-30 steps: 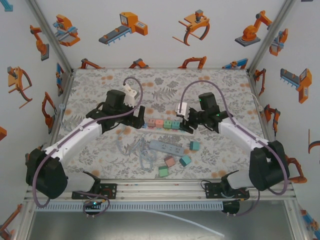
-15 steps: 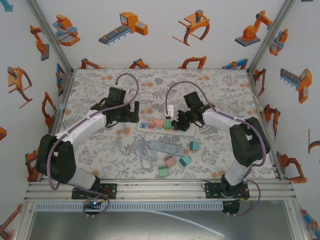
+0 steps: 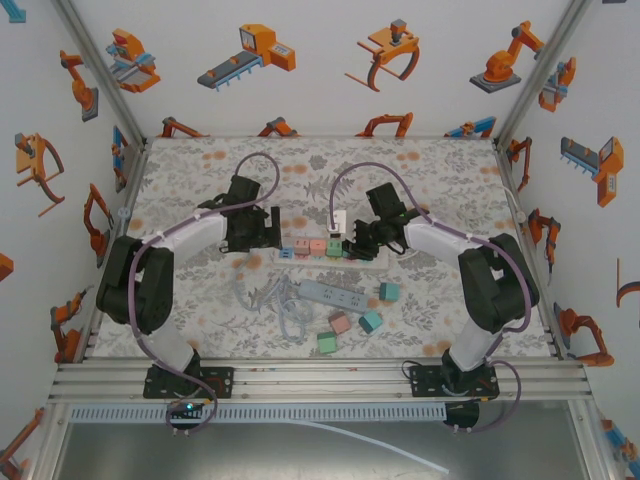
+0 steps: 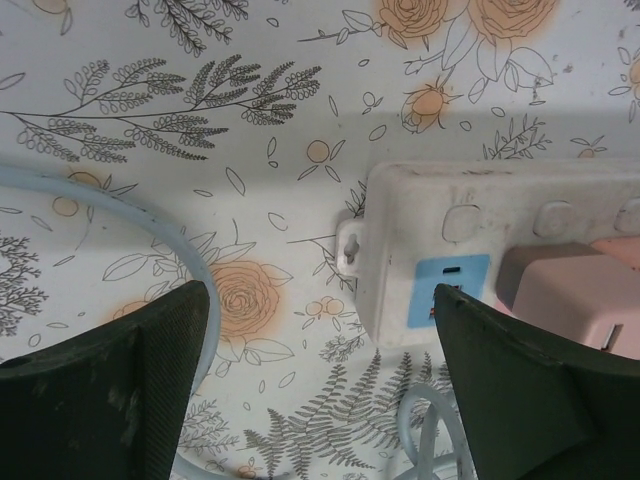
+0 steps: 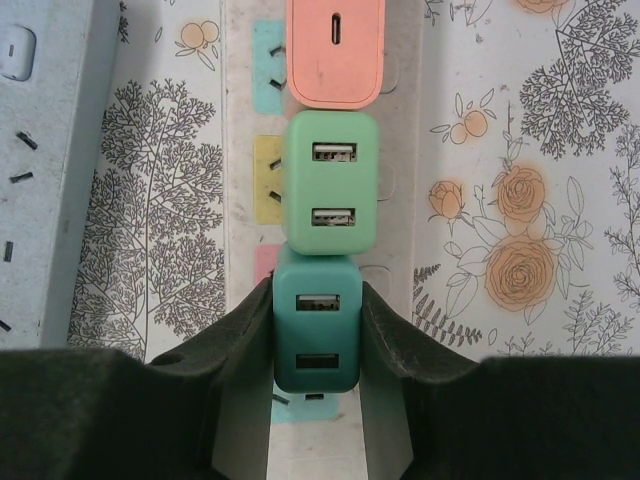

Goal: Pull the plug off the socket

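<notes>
A white power strip lies across the table's middle with a row of coloured plugs in it. In the right wrist view my right gripper is shut on the dark teal plug, one finger pressed against each of its sides. The plug still sits in the strip, just below a light green plug and a salmon plug. My left gripper is open at the strip's other end. Its right finger overlaps the strip's corner beside a pink plug.
A grey power strip lies just in front of the white one, with a tangle of pale cable to its left. Several loose plugs are scattered nearer the front edge. A pale cable curves past my left finger.
Both arms have swung in toward the white strip. The right jaws have closed onto the teal plug. The left jaws have narrowed a little.
</notes>
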Motion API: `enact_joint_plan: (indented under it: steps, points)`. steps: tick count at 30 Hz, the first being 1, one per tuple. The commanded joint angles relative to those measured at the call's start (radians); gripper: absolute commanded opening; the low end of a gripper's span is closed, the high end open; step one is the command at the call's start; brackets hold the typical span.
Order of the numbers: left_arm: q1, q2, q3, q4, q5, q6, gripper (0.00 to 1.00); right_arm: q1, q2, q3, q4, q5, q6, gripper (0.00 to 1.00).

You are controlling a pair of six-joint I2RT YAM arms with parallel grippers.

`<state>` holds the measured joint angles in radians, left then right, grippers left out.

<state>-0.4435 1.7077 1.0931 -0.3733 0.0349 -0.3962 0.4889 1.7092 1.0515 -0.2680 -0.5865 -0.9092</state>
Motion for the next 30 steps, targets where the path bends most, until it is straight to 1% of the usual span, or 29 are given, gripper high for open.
enact_joint_plan:
  steps: [1,4,7,10,14,21,23,26,30]
  points:
    - [0.002,0.017,0.034,-0.032,0.022,-0.037,0.84,0.017,0.004,0.018,0.054,-0.039,0.012,0.28]
    - [-0.004,0.041,0.039,-0.035,0.035,-0.050,0.81,0.019,-0.001,0.019,0.071,-0.054,0.034,0.27]
    - [-0.019,0.069,0.045,-0.040,0.049,-0.055,0.77,0.020,-0.008,0.024,0.078,-0.077,0.042,0.25]
    - [-0.033,0.093,0.069,-0.079,0.045,-0.035,0.74,0.022,-0.016,0.028,0.087,-0.091,0.046,0.23]
    - [-0.038,0.115,0.098,-0.141,0.007,-0.012,0.70,0.022,-0.025,0.032,0.110,-0.096,0.074,0.22]
    - [-0.040,0.134,0.119,-0.207,-0.105,-0.010,0.59,0.022,-0.054,0.036,0.149,-0.098,0.111,0.22]
    - [-0.041,0.139,0.124,-0.215,-0.115,-0.008,0.56,0.022,-0.062,0.037,0.158,-0.095,0.123,0.22]
    - [-0.049,0.144,0.128,-0.216,-0.100,0.007,0.56,0.022,-0.065,0.048,0.161,-0.089,0.137,0.22]
    - [-0.087,0.166,0.145,-0.240,-0.111,0.050,0.55,0.022,-0.063,0.061,0.172,-0.070,0.161,0.16]
